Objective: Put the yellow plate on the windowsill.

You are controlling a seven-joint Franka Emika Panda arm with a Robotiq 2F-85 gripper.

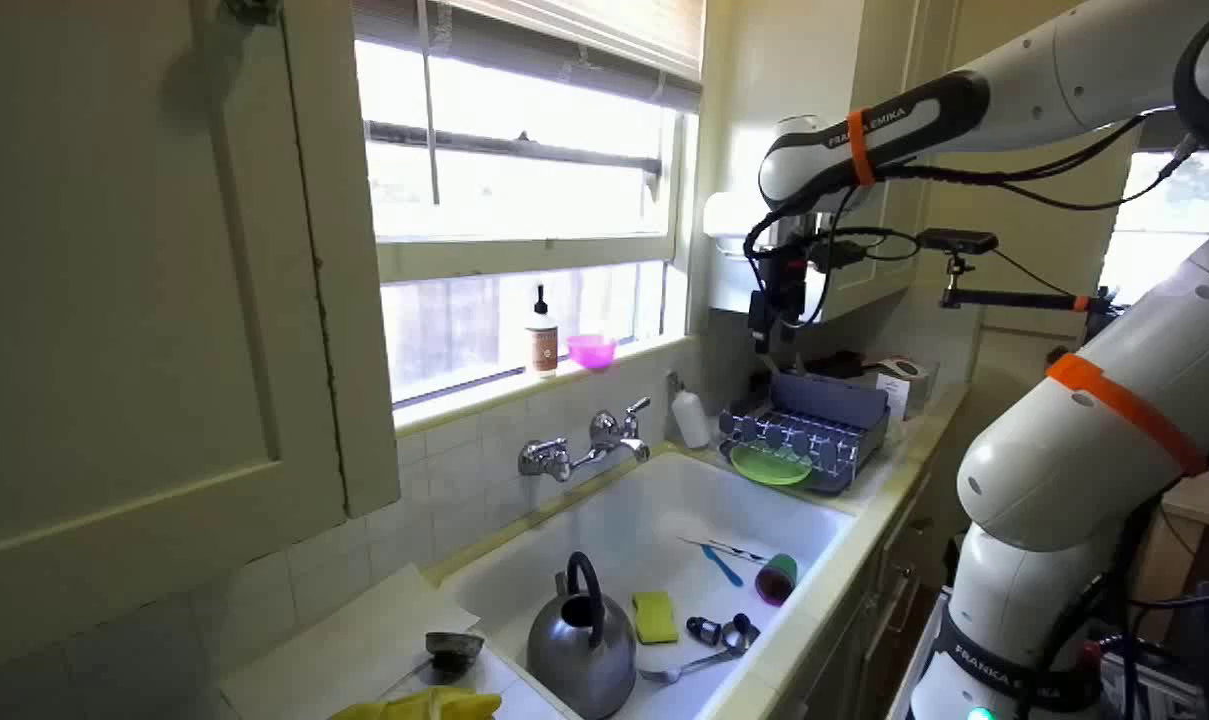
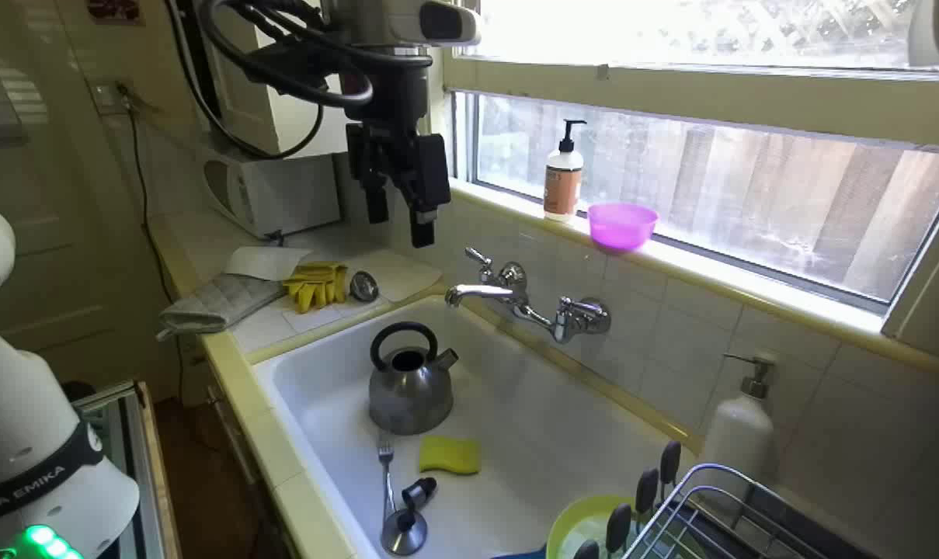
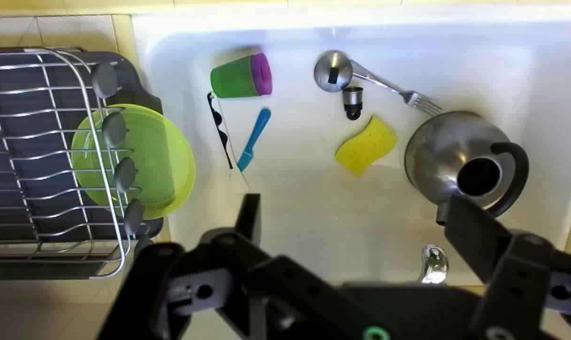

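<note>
The lime-yellow plate (image 3: 167, 163) is at the sink-side end of the dish rack, at the left of the wrist view. Rack wires and grey-tipped prongs cross over part of it. It also shows in both exterior views (image 1: 770, 466) (image 2: 582, 522), cut off by the frame edge in the latter. The white windowsill (image 1: 454, 403) (image 2: 756, 289) runs below the window and bears a pump bottle and a pink bowl. My gripper (image 3: 353, 202) is open and empty, high above the sink, apart from the plate. It also shows in both exterior views (image 1: 776, 340) (image 2: 401, 227).
The sink (image 3: 294, 208) holds a kettle (image 3: 441, 156), yellow sponge (image 3: 366, 146), green cup (image 3: 235, 78), blue knife (image 3: 254, 139) and fork (image 3: 420, 101). The faucet (image 2: 516, 299) juts from the wall below the sill. The pump bottle (image 2: 562, 186) and pink bowl (image 2: 622, 227) occupy part of the sill.
</note>
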